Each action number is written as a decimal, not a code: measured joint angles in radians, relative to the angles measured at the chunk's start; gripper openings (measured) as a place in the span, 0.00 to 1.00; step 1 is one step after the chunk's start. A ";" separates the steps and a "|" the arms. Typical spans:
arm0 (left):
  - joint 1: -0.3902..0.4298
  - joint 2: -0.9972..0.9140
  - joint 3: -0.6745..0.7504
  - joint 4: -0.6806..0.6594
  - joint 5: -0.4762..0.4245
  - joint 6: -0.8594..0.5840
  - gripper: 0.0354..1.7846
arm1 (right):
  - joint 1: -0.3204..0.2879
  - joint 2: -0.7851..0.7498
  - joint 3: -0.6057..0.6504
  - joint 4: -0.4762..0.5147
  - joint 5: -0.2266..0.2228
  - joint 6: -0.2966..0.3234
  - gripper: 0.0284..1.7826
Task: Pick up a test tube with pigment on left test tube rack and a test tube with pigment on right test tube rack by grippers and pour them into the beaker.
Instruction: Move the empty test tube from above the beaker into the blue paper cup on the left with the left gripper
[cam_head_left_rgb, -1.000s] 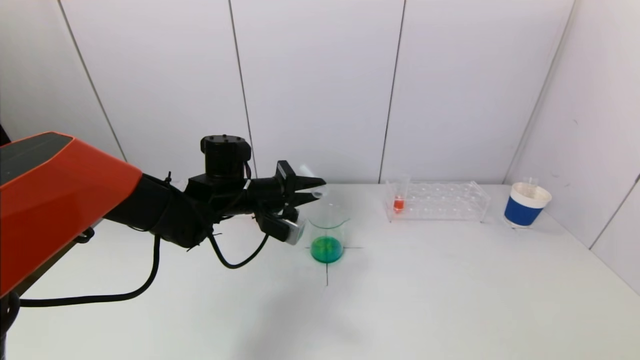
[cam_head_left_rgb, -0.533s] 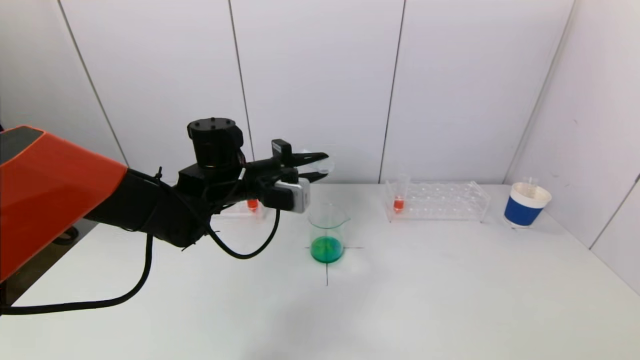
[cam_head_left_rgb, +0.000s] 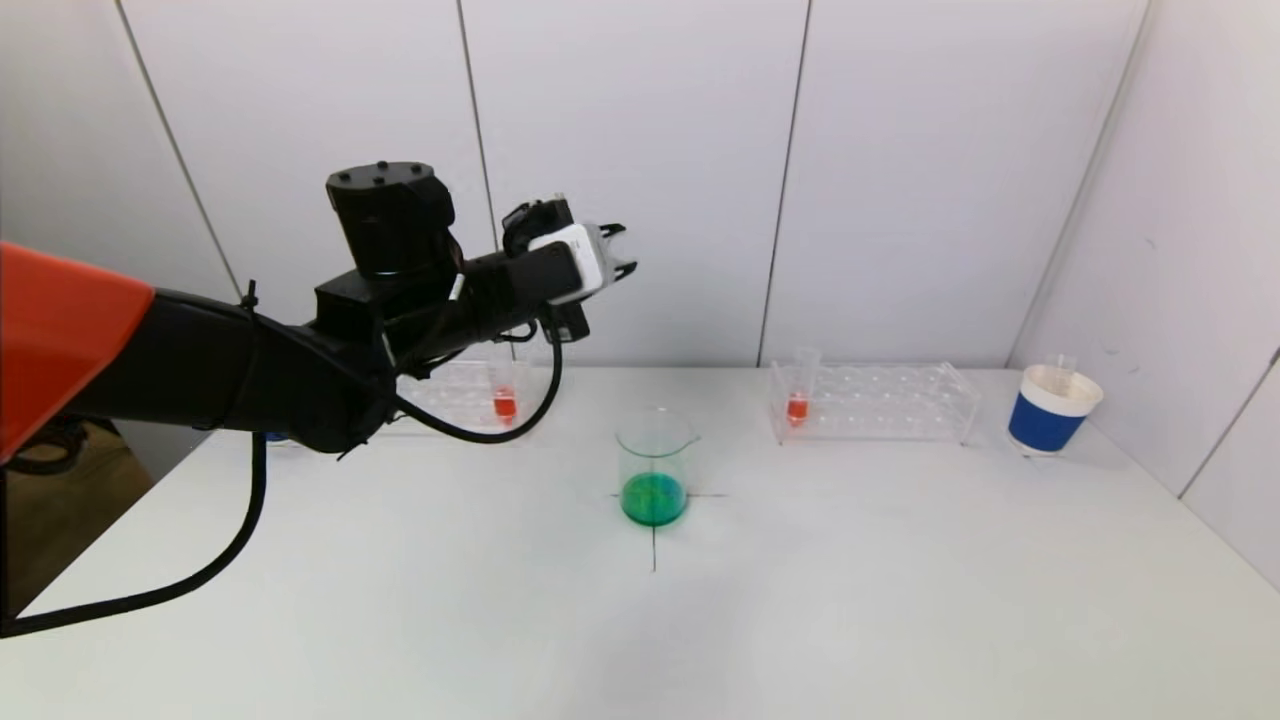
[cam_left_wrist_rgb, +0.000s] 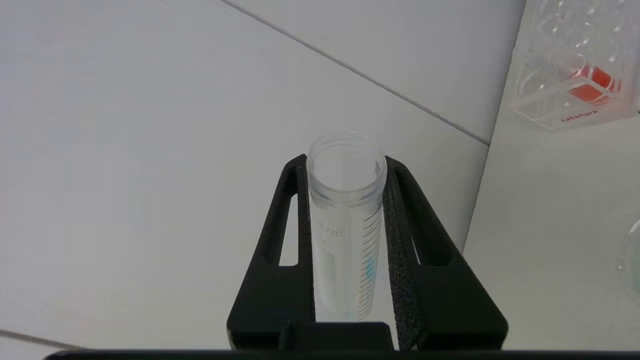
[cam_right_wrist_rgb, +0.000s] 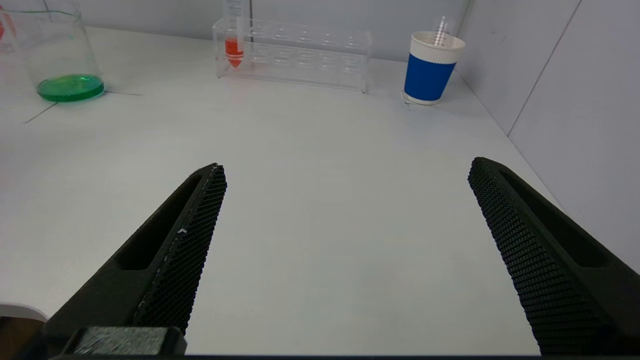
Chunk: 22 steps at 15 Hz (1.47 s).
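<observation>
Tube clamped in left gripper jaws, raised high above the bench, behind and left of the beaker; long axis across the jaws, open mouth toward the wrist camera, only a faint tint inside. Beaker holds green liquid. Each rack, left and right, keeps one orange-filled tube. Right gripper well above the bench, jaws wide apart.

The clear tube had letters ending in "LAB" beside its measuring lines; the rack at two o'clock said "Labshark" in red.
</observation>
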 joint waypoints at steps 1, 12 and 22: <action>0.000 -0.016 -0.005 0.027 0.023 -0.032 0.23 | 0.000 0.000 0.000 0.000 0.000 0.000 0.99; 0.087 -0.143 -0.201 0.346 0.397 -0.497 0.23 | 0.000 0.000 0.000 0.000 0.000 0.000 0.99; 0.402 -0.088 -0.375 0.455 0.509 -0.759 0.23 | 0.000 0.000 0.000 0.000 0.000 0.000 0.99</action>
